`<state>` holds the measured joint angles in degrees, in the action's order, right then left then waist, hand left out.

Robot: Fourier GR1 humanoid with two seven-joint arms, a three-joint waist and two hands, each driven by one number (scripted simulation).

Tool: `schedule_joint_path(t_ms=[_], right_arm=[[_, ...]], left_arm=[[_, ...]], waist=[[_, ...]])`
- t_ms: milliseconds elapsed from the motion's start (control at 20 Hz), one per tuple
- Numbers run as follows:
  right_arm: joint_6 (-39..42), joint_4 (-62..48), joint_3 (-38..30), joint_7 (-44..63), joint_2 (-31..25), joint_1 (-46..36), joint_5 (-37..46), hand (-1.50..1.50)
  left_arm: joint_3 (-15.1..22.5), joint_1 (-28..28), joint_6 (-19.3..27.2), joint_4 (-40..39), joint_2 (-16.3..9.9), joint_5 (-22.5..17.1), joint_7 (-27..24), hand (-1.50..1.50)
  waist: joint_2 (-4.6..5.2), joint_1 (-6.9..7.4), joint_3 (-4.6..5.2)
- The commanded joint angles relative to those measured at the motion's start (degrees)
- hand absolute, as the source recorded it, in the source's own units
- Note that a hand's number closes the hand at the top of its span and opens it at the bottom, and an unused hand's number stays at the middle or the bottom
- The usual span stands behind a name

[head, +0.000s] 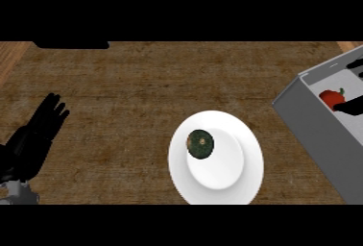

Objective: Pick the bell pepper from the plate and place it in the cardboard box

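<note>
- White plate (234, 187) sits on the counter (127, 96) and serves as the landmark for everything else.
- On the plate, toward its upper left part, lies 1 dark green round item (200, 143) with a pale spot at its centre; what it is cannot be told.
- Up and to the right of the plate stands the cardboard box (312, 129), grey-walled and open at the top, cut off by the right edge of the view and well apart from the plate's rim.
- Inside the box, up and right of the plate, the red bell pepper (330, 98) shows with its small green stem.
- Just beside the pepper, a black shape is the right robot hand (352, 106), mostly out of view; whether it is open or closed cannot be told.
- Far left of the plate, the left robot hand (35, 134) rests by the view's edge, fingers straight and pointing up, holding nothing.
- Brown, rough-grained surface covers the counter around the plate, with lighter wood showing at the upper left and upper right corners.
- Nothing lies between the plate and the box except bare counter.
</note>
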<state>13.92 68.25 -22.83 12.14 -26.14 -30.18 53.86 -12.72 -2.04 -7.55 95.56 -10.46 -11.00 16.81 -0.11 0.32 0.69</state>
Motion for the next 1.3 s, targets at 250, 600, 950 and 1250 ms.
schedule_joint_path(t_ms=[250, 600, 950, 1250], right_arm=[[-11.21, 4.55, -13.26, -4.74, 5.34, -0.04, -14.38, -1.5], [-8.48, 9.55, -21.76, -3.75, 4.75, 3.26, -26.3, -1.5], [-1.72, 7.95, -30.81, -5.86, -3.27, 9.63, -37.46, -1.5], [4.25, -1.61, -32.82, -11.52, -13.61, 12.43, -43.18, -1.5]], left_arm=[[-0.17, 0.12, 1.22, 2.67, -0.01, -0.12, 2.51, 0.0], [-3.95, 0.65, -1.88, -0.64, -2.65, -2.69, -0.44, 0.0], [-0.62, 2.62, -0.74, 1.15, 0.64, -0.21, -1.4, 0.0], [0.31, 1.84, 0.94, 0.85, 1.43, 1.51, -0.63, 0.0]], waist=[[-0.27, -0.83, -0.85], [-0.15, -1.0, -0.67], [-0.04, -0.77, -0.69], [0.09, -0.3, -0.71]])
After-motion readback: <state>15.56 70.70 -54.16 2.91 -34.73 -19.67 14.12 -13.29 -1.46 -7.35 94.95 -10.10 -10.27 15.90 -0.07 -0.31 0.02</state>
